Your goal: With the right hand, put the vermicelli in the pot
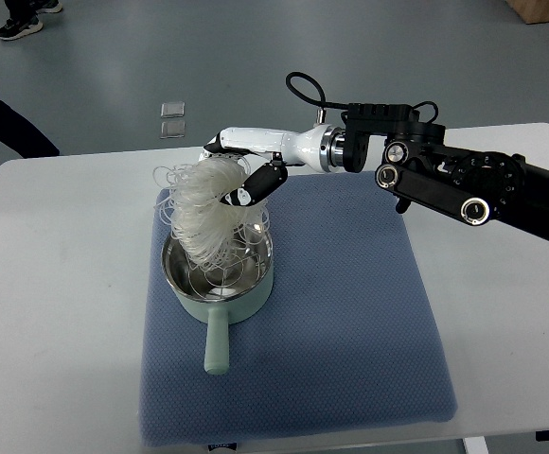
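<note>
Risk first: the vermicelli (pixel 203 213) is a springy, tangled bundle, and stray loops already stand out past the pot (pixel 220 284) rim on the far and left side. If you let go here, your main worry is strands springing over the rim and landing on the blue mat (pixel 350 322) instead of inside. A second worry: loops look draped around the fingers (pixel 260 184), so on opening they may snag and lift back out when you withdraw the arm. A third: the pot is light-looking with a long handle (pixel 217 345) pointing toward you; a hard sideways drag on caught noodles could shift or tip it.

Right hand (pixel 246 170): comes in from the right edge and is clenched around the top of the bundle, the white thumb side above, dark fingertips curled beneath. It is grasping vermicelli, not released.

Where the noodles are: upper end pinched in the hand, just above and beyond the pot's far rim. The bundle hangs down and toward you, its lower end already inside the steel bowl of the pot, touching or nearly touching the bottom; you cannot tell which from this angle. So it is partly in, partly held.

Judgement: lower more, centre over the pot, then open.

Left hand: not visible.

Pot sits on the mat, on the white table (pixel 57 284).
</note>
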### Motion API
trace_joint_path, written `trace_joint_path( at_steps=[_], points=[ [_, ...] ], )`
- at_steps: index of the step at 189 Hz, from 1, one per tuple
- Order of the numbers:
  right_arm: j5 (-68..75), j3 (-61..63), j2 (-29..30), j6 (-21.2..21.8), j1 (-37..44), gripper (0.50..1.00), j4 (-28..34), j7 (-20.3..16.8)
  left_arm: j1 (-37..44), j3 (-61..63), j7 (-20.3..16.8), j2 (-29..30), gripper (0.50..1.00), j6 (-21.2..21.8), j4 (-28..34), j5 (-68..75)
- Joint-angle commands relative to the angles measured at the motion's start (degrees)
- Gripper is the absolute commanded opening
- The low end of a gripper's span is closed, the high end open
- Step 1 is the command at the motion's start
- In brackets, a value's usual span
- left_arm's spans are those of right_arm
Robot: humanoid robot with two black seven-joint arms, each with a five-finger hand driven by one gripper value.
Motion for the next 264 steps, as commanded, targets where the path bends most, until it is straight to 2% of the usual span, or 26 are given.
trace_joint_path(
  at_steps=[1, 5, 22, 52, 92, 129, 198, 228, 264],
  points=[
    [0.04, 0.09, -0.07, 0.04, -0.19, 0.883, 0.0, 0.0, 0.0, -0.08, 0.01, 0.0, 1.0, -0.02, -0.04, 0.0],
    [0.13, 0.18, -0.07, 0.04, -0.19, 0.899, 0.0, -0.09, 0.0, 0.01, 0.01, 0.0, 1.0, 0.06, -0.04, 0.0],
    [0.21, 0.44, -0.24, 0.21, -0.19, 0.915, -0.09, -0.27, 0.0, 0.01, 0.01, 0.0, 1.0, 0.06, 0.04, 0.0],
    [3.82, 0.79, -1.12, 0.65, 0.42, 0.917, -0.17, -0.44, 0.0, 0.01, 0.01, 0.0, 1.0, -0.02, 0.05, 0.0],
    [14.72, 2.46, -5.69, 5.84, 0.25, 0.917, -0.09, -1.06, 0.0, 0.01, 0.01, 0.0, 1.0, -0.02, 0.05, 0.0],
    [26.76, 7.82, -7.89, 8.47, -4.15, 0.917, -0.53, -6.24, 0.0, 0.01, -0.08, 0.0, 1.0, -0.02, 0.05, 0.0],
    [46.88, 15.12, -8.86, 7.07, -15.75, 0.917, -3.95, -9.14, 0.0, 0.01, -0.08, 0.0, 1.0, -0.02, -0.04, 0.0],
    [57.26, 16.08, -8.42, 3.73, -18.65, 0.917, -5.45, -9.76, 0.0, 0.01, 0.01, 0.0, 1.0, -0.02, -0.04, 0.0],
    [66.31, 16.17, -7.19, -2.34, -21.37, 0.917, -5.71, -9.23, 0.0, 0.01, 0.01, 0.0, 1.0, -0.02, 0.05, 0.0]
  ],
)
